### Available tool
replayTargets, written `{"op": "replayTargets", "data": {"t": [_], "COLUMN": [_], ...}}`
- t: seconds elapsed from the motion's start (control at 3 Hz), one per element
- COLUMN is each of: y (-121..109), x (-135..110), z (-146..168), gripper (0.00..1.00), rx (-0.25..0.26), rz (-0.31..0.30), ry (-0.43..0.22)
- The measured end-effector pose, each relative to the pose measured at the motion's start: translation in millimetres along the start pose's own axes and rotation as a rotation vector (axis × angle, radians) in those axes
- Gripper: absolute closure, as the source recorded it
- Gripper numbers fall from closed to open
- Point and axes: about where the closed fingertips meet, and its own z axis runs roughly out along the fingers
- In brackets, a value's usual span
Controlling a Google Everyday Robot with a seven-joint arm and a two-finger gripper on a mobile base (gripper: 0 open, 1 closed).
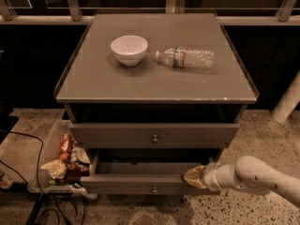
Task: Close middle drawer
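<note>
The middle drawer [122,184] is the lower of the two grey-brown fronts. It stands pulled out towards me, with a small round knob [153,189] at its centre. Its inside shows as a dark, shallow gap behind the front. My gripper [194,177] comes in from the right on a white arm [255,175]. Its tan tip is partly open and rests against the right end of the drawer's front, right of the knob. The matching drawer front [117,135] one tier higher sits pushed in.
A white bowl [129,49] and a clear water bottle [187,57] lying on its side are on the cabinet top. A tray of snack bags [63,161] and black cables [51,210] lie on the floor to the left. A white post [288,100] stands at the right.
</note>
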Motion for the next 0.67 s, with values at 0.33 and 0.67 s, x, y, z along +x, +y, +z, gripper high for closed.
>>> {"op": "replayTargets", "data": {"t": [0.33,0.67], "y": [0.0,-6.3], "x": [-1.4,-0.3], "z": [-1.3,-1.1], "gripper": [0.83,1.00], "rx": [0.000,0.009], "rz": [0.000,0.008], "ry": [0.000,-0.006]}}
